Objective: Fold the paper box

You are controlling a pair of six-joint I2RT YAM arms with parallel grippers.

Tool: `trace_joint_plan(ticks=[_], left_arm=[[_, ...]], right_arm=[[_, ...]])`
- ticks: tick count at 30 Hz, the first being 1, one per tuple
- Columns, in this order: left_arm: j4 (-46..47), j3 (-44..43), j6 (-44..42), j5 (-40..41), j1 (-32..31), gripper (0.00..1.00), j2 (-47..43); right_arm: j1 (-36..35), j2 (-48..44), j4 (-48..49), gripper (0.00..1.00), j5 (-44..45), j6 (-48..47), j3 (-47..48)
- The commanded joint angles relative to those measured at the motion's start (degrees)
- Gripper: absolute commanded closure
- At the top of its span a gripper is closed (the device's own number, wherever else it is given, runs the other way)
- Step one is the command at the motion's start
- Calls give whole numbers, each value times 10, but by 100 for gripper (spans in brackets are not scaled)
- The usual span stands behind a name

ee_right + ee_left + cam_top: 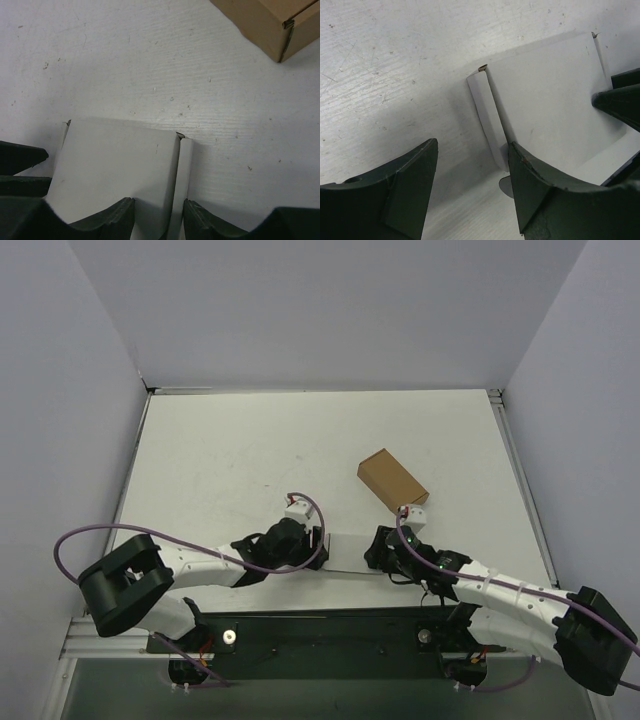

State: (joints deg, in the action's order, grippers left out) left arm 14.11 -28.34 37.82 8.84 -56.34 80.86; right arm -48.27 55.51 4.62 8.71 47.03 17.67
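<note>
The paper box (350,552) is a mostly folded white-grey box lying on the table near the front edge, between my two grippers. My left gripper (318,548) sits at its left end. In the left wrist view the left gripper (472,145) is open: one finger is on bare table, and the other is at the paper box (545,95) edge beside its narrow side flap (487,117). My right gripper (376,548) sits at the right end. In the right wrist view the right gripper (158,201) is open and straddles the right side flap (185,170) of the paper box (115,165).
A small closed brown cardboard box (392,480) lies just behind the right gripper, and its corner (270,25) shows in the right wrist view. White walls enclose the table on the left, back and right. The arm bases stand along the front rail (330,635).
</note>
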Motion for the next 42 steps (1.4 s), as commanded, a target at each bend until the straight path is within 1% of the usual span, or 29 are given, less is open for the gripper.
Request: trace_joint_plan(ticks=[1, 3, 5, 6, 9, 11, 13, 14, 16, 17, 22, 25, 27, 31, 34, 37, 38, 39, 42], left_arm=[[76, 12, 12, -17, 6, 32, 16], [82, 14, 11, -19, 7, 32, 21], [89, 17, 14, -19, 8, 33, 24], [92, 20, 15, -19, 8, 33, 23], [92, 26, 17, -9, 8, 33, 9], [71, 30, 27, 11, 11, 33, -10], [67, 42, 36, 21, 15, 32, -31], [67, 46, 40, 29, 16, 32, -38], [63, 53, 45, 39, 16, 32, -61], [58, 54, 47, 49, 16, 32, -69], [47, 64, 60, 66, 18, 30, -119], [64, 72, 56, 60, 18, 26, -132], [74, 71, 52, 44, 26, 25, -124], [107, 57, 45, 4, 30, 26, -70], [130, 50, 46, -9, 31, 28, -33], [157, 51, 48, -19, 35, 32, -7], [161, 52, 47, -25, 36, 35, -2], [165, 54, 45, -25, 37, 40, 3], [163, 66, 40, -25, 35, 46, 25]], right_arm=[[10, 25, -1, 62, -8, 5, -28], [12, 36, 1, 66, -10, 10, -36], [13, 43, 4, 69, -8, 11, -40], [13, 47, 5, 72, -7, 12, -42], [16, 61, 8, 76, -6, 13, -47], [16, 71, 13, 83, -7, 15, -51], [17, 76, 18, 87, -9, 18, -54], [17, 79, 23, 90, -11, 18, -56], [19, 83, 26, 94, -12, 18, -59], [20, 87, 28, 100, -14, 18, -61], [26, 89, 32, 100, -21, 18, -65], [27, 87, 35, 100, -23, 17, -66], [28, 89, 36, 100, -25, 16, -66], [30, 96, 42, 100, -29, 17, -69], [30, 94, 43, 100, -32, 18, -70], [32, 89, 42, 100, -33, 18, -71], [32, 87, 39, 100, -33, 18, -71], [32, 85, 39, 100, -33, 18, -71], [34, 83, 36, 100, -33, 17, -71]])
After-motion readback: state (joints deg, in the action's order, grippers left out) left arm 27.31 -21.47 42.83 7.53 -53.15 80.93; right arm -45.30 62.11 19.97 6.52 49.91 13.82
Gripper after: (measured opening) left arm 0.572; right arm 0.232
